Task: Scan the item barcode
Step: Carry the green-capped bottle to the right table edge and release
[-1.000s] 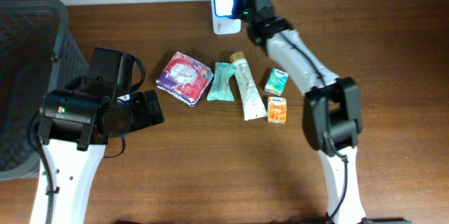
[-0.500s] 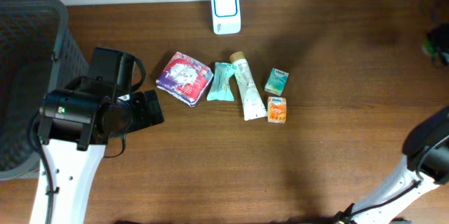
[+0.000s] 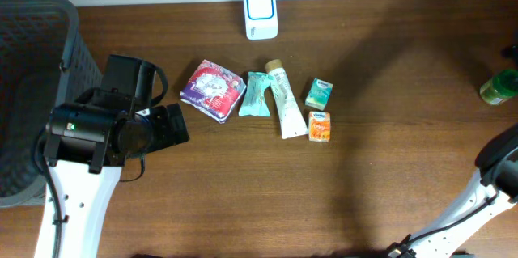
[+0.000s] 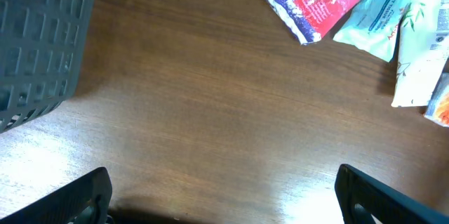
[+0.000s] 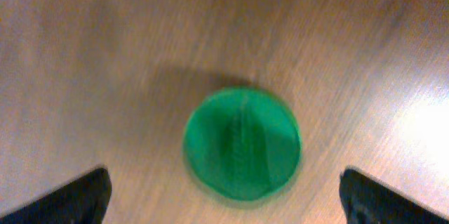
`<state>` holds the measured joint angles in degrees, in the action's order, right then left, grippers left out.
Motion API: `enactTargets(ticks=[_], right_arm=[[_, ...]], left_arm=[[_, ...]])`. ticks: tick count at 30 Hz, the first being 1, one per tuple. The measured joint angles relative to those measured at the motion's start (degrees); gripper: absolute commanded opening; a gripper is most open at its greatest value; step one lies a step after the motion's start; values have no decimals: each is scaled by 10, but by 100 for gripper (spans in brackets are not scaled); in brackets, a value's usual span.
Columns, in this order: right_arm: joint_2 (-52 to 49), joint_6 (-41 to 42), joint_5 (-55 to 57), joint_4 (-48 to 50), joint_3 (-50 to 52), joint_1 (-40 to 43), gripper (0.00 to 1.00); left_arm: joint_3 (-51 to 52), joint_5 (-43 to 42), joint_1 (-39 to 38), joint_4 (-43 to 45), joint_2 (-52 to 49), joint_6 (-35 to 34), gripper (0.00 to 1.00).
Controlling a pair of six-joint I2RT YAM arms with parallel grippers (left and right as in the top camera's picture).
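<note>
Two sets of jaws are standing wide and gripping nothing: the left gripper (image 4: 224, 206) is hovering beside the grey basket (image 3: 32, 88) at frame left, the white scanner (image 3: 261, 13) is sitting top centre, and the green item (image 3: 497, 86) is standing at the right edge, untouched between the fingers of the right gripper (image 5: 228, 210).

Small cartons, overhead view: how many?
2. The green carton lies right of the white tube; the orange carton sits just below it, at the tube's end. Left arm may hide more.

A small round green container (image 3: 498, 86) sits blurred at the far right, well apart from the white rectangular scanner (image 3: 261, 13) at rear centre.
</note>
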<state>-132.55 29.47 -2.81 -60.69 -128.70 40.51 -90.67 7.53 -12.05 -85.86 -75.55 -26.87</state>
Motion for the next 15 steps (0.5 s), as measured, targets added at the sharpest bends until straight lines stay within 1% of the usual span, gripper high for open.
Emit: enactTargets(ticks=[1,2,3,4,6,8,9,10,11,12,13,15], right_arm=[[17,-1,-13,-49,-85,-1,99],[32,-1,-26,-67,-124,-2,99],[45,-2,-66,-115,-182,-5,99],[59,-3,-106,-132,-216,-11,99],[70,-37,-217,-191,-249,-41,99],[67,-82,-269,-251,-247,-92,99],[65,-116,-268,-291,-240,-143,99],[62,-132,-249,-309,-235,-183,99],[60,-149,-194,-332,-210,-235,99],[56,-154,-176,-336,-201,-287,99],[55,-157,-153,-332,-187,-309,99],[52,-162,-104,-330,-140,-379,99]], left_arm=[[0,0,0,1,0,0,99],[0,0,0,0,0,0,99],[0,0,0,0,0,0,99],[0,0,0,0,0,0,99],[0,0,0,0,0,0,99],[0,0,0,0,0,0,99],[0,0,0,0,0,0,99],[0,0,0,0,0,0,99],[0,0,0,0,0,0,99],[0,0,0,0,0,0,99],[0,0,0,0,0,0,99],[0,0,0,0,0,0,99]])
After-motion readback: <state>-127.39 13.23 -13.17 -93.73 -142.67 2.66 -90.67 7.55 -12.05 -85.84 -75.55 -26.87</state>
